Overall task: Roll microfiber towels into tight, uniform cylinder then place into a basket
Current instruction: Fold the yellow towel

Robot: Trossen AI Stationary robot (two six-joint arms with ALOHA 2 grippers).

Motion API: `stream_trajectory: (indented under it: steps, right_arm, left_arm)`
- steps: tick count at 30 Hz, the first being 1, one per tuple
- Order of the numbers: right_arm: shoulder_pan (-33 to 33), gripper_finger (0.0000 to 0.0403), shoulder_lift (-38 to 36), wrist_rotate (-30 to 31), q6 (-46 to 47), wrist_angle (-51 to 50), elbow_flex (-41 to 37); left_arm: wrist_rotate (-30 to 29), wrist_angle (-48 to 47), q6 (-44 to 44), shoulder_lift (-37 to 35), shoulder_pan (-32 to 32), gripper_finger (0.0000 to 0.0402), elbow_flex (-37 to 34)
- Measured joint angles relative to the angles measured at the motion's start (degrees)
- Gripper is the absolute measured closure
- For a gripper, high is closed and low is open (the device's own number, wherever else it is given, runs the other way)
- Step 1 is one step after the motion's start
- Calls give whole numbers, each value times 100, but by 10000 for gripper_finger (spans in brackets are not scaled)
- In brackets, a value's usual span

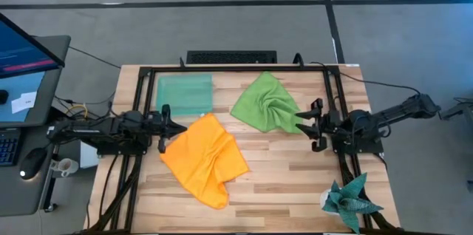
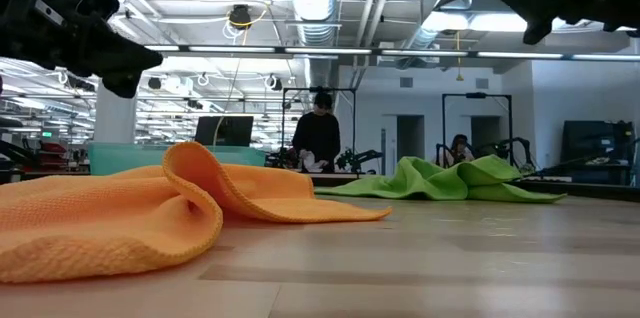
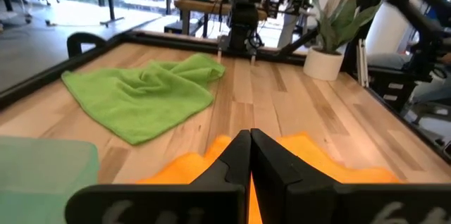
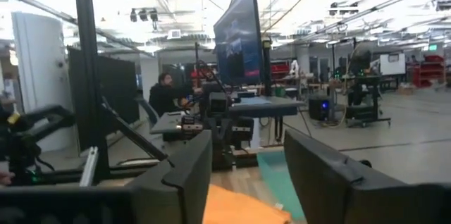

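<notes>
The orange towel (image 1: 203,157) lies crumpled on the table's middle left, one edge folded up in a hump (image 2: 200,173). The lime green towel (image 1: 264,103) lies bunched at the far middle, and also shows in the left wrist view (image 3: 141,94). The mint-green basket (image 1: 183,94) stands at the far left. My left gripper (image 1: 177,128) is shut and empty, raised above the orange towel's left edge (image 3: 310,150). My right gripper (image 1: 301,124) is open and empty, raised by the green towel's right edge.
A green leafy plant in a white pot sits at the near right corner. A black frame (image 1: 244,69) runs round the table's far and side edges. Bare wood (image 1: 295,176) lies between the orange towel and the plant. A person (image 2: 318,133) stands beyond the table.
</notes>
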Motion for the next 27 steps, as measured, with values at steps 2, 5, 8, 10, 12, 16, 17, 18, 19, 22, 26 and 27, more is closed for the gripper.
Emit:
stream_trajectory:
  steps: [2, 5, 8, 10, 12, 16, 17, 18, 19, 22, 26, 27]
  right_arm:
    - [0, 184, 294, 0, -40, 37, 155]
    - [0, 175, 755, 0, -50, -44, 495]
    - [0, 173, 1281, -2, -69, -276, 821]
    - [0, 173, 1640, -1, -105, -441, 1038]
    - [0, 173, 2000, -15, -103, -642, 1231]
    - [0, 173, 2751, -143, -103, -1026, 1647]
    - [2, 173, 2927, -151, -103, -1109, 1771]
    - [0, 173, 3103, -154, -103, -1235, 1900]
    - [0, 173, 3285, -171, -103, -1394, 2046]
    - [0, 173, 3816, -276, -103, -1926, 2503]
    - [1, 173, 4514, -407, -16, -2442, 3031]
    - [16, 173, 4697, -439, -16, -2519, 3134]
  left_arm:
    - [-2, -1, -23, 111, -1, 400, 0]
    - [-6, -4, -89, 279, 0, 400, 0]
    - [-56, 4, -29, 409, -2, 400, 0]
    - [-205, 44, 98, 441, 1, 400, -2]
    - [-395, 131, 219, 444, 1, 400, -11]
    - [-492, 196, 205, 440, 1, 400, -17]
    - [-492, 189, 166, 442, 0, 400, -17]
    - [-492, 181, 130, 442, -2, 400, -17]
    - [-492, 175, 102, 442, 1, 400, -17]
    - [-490, 174, -159, 442, 1, 400, -17]
    - [-490, 174, -510, 442, -1, 400, -17]
    - [-481, 174, -608, 442, 1, 400, -17]
